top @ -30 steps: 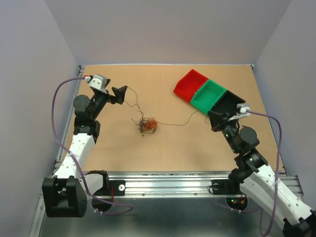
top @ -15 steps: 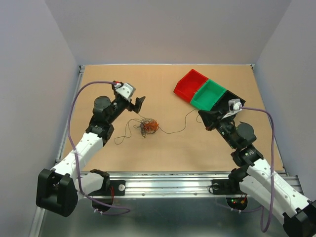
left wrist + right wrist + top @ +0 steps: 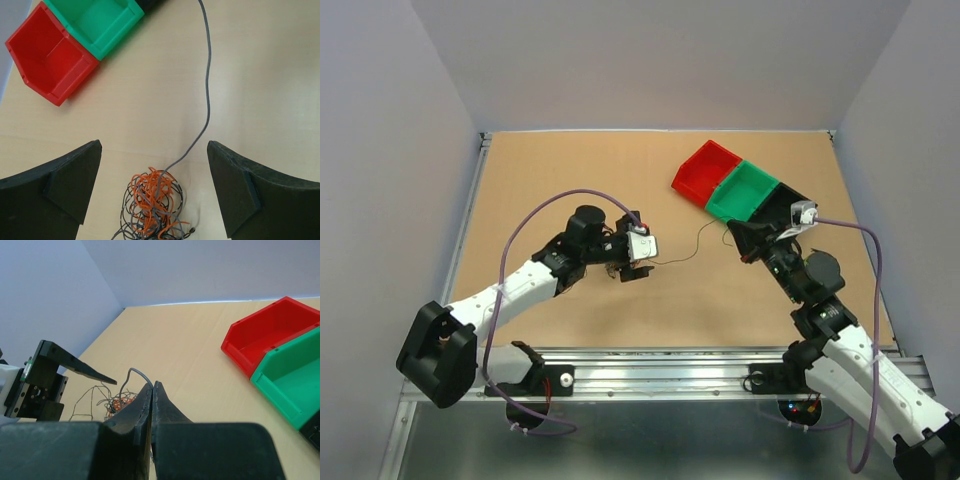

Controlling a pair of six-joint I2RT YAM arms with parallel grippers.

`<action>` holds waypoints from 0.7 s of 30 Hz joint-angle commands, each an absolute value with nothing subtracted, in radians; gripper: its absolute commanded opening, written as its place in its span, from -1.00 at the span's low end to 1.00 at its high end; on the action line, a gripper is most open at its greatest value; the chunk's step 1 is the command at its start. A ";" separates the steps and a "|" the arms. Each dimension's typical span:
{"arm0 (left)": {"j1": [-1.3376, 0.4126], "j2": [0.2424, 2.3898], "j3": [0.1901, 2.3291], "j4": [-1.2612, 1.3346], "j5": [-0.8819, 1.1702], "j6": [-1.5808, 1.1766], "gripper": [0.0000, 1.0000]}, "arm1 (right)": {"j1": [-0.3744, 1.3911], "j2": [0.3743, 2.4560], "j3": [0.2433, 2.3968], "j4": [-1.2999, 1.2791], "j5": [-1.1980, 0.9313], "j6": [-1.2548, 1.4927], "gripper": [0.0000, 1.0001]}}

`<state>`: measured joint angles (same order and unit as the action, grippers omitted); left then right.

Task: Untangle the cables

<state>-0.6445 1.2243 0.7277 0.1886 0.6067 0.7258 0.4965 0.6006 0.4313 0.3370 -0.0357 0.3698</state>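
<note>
The left tool (image 3: 154,147), wide open, hangs just above the cables (image 3: 152,202); the closed right tool (image 3: 152,386) pinches one grey cable (image 3: 207,100) leading rightward.

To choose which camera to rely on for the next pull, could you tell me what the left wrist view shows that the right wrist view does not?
Only the left wrist view: the wire tangle lying between the fingers of the open left pincer, and the full run of the grey wire from it towards the bins. Only the right wrist view: the right pincer shut on that wire's end, and the walls behind. Both: the tangle, the grey wire, the left pincer, the red bin and the green bin.
</note>
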 commanded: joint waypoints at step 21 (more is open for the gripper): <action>-0.545 1.692 1.103 0.131 0.115 0.506 -0.88 | 0.495 0.214 0.468 0.137 0.385 0.405 -0.99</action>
